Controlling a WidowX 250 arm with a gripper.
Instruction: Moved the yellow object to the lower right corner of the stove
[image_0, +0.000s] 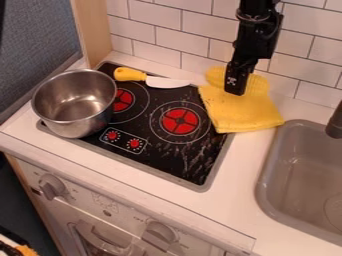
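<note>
The black gripper (240, 85) hangs at the upper right, in front of the tiled wall, its tip low over the back part of a yellow cloth (246, 112). This cloth lies across the stove's back right edge and onto the white counter. Behind the gripper is a rounded, textured yellow part (217, 75); whether it belongs to the cloth, I cannot tell. The black stove top (210, 157) has red burner markings, and its lower right corner is uncovered. Whether the gripper touches or holds the cloth is unclear.
A metal pot (75, 102) stands on the stove's left side. Along the back edge lies a knife (167, 82) with a yellow handle. The grey sink (294, 175) is at the right, beyond a strip of white counter (240, 177). Tiled wall (163, 37) runs behind.
</note>
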